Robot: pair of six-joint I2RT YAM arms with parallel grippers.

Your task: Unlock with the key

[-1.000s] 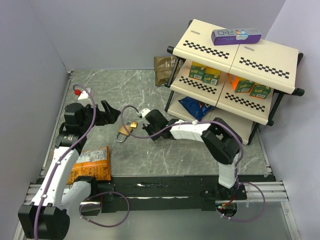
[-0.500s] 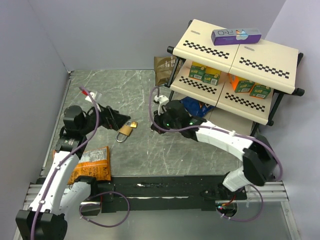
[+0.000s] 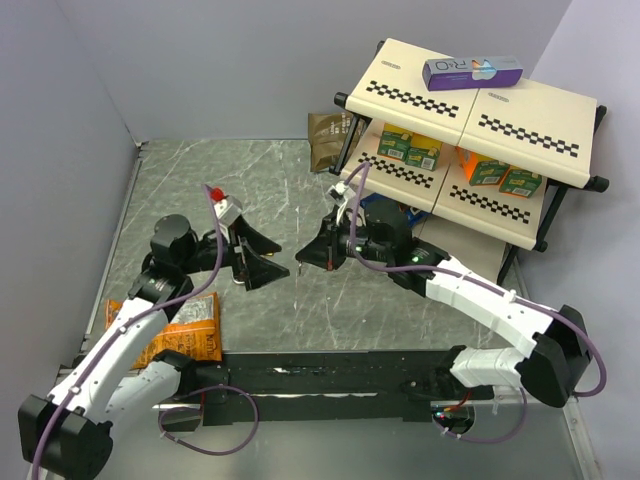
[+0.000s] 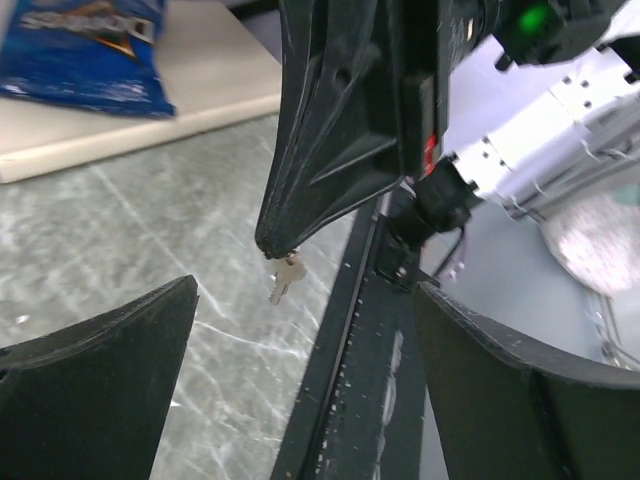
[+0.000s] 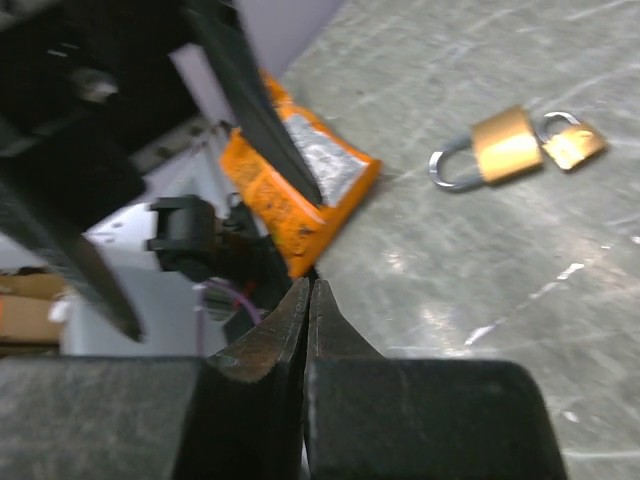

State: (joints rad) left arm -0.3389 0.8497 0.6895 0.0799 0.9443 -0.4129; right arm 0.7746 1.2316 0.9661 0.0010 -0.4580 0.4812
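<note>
right claw (image 4: 266, 243) pinched shut, tiny key (image 4: 287, 277) dangling just under its tip. left claw (image 3: 276, 258) wide open, empty, facing it. brass padlock (image 5: 503, 145) on table ahead of right claw, shackle closed; key not inserted yet.

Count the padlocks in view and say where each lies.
2. The larger padlock lies on the marble table near the orange bag; the smaller padlock sits right beside it. The overhead view barely shows them, so others may be hidden.
</note>
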